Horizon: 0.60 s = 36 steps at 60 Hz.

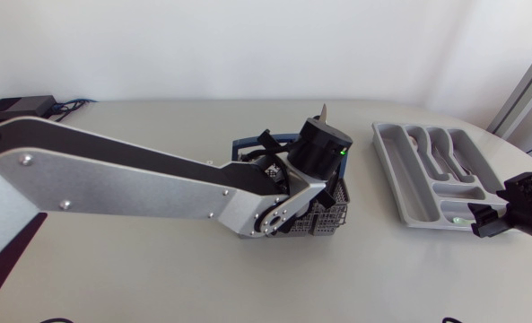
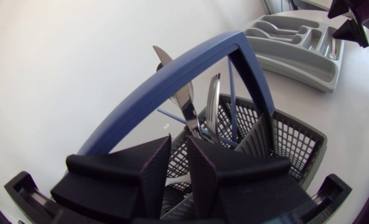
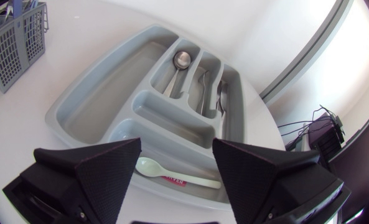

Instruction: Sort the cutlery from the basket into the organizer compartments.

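The left arm's matte black hand point(image 2: 179, 169) is hovering just above the grey mesh cutlery basket point(image 1: 327, 221) at the middle of the pale table point(image 1: 158, 287). Its wedge fingers point(image 2: 148, 177) are standing a narrow gap apart beneath the basket's arched blue handle point(image 2: 190, 68), gripping nothing that can be made out. A steel table knife point(image 2: 183, 102) and a steel fork point(image 2: 213, 106) are standing upright in the basket just ahead of the fingertips. Near the table's right edge, the grey plastic organizer tray point(image 1: 400, 184) is already holding several pieces, among them a pale plastic spoon point(image 3: 156, 168) in its crosswise end compartment. The right arm's hand point(image 3: 176, 152) is hanging spread wide and empty over that end. The step in hand appears to be a pick from the basket. The next move is likely calling for the left fingers to come down around one handle without snagging the blue arch.
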Available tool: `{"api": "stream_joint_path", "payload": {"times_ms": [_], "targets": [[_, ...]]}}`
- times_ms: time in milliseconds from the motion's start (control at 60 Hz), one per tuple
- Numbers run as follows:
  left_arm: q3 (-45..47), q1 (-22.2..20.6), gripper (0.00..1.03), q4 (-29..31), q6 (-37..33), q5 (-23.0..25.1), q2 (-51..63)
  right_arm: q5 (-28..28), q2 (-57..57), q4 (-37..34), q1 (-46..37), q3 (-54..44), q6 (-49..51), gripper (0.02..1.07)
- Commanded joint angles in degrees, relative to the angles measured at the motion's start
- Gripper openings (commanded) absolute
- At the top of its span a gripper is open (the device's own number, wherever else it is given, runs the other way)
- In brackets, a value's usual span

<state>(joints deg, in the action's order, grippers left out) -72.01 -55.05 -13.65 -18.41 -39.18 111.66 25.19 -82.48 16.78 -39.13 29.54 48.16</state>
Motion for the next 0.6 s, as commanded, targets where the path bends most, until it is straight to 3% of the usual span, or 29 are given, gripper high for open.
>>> {"api": "stream_joint_path", "payload": {"times_ms": [0, 283, 583], "targets": [[-3.1, -0.4, 0.21, -0.9, -0.3, -2.7, 2.2, -0.5, 1.5, -0.1, 0.6, -2.0, -0.5, 0.97], [-3.0, -1.1, 0.25, -2.1, -0.5, -4.2, 2.5, -0.4, 3.9, -0.5, 1.2, -3.9, -1.1, 0.97], [6.2, -1.5, 0.31, -8.1, -0.8, -2.7, -3.6, 0.6, 6.4, -1.7, 1.2, -5.2, -1.2, 0.97]]}}
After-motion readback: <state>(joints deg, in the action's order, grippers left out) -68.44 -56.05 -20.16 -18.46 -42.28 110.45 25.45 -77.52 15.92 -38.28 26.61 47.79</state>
